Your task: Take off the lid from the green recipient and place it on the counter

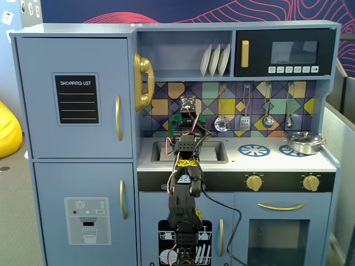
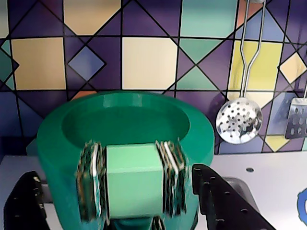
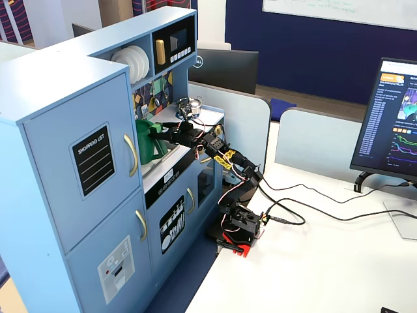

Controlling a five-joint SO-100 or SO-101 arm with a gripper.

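The green recipient point(image 2: 72, 143) fills the wrist view and stands in the sink in front of the tiled back wall. It has a ribbed strip and a light green block point(image 2: 133, 179) on its near side. Inside its rim lies a sunken round green face point(image 2: 124, 122); I cannot tell whether that is the lid. My gripper point(image 2: 115, 191) is open, with one black jaw on each side of the recipient's lower body. In a fixed view the recipient point(image 3: 146, 140) stands in the sink with the gripper point(image 3: 168, 134) against it. In the front fixed view the arm hides most of it point(image 1: 186, 118).
The recessed sink point(image 1: 213, 152) lies under the arm. A silver pot point(image 1: 304, 142) sits on the right burner ring. Utensils hang on the back wall, with a slotted spoon point(image 2: 239, 120) close to the right. A shelf with plates point(image 1: 215, 60) is overhead.
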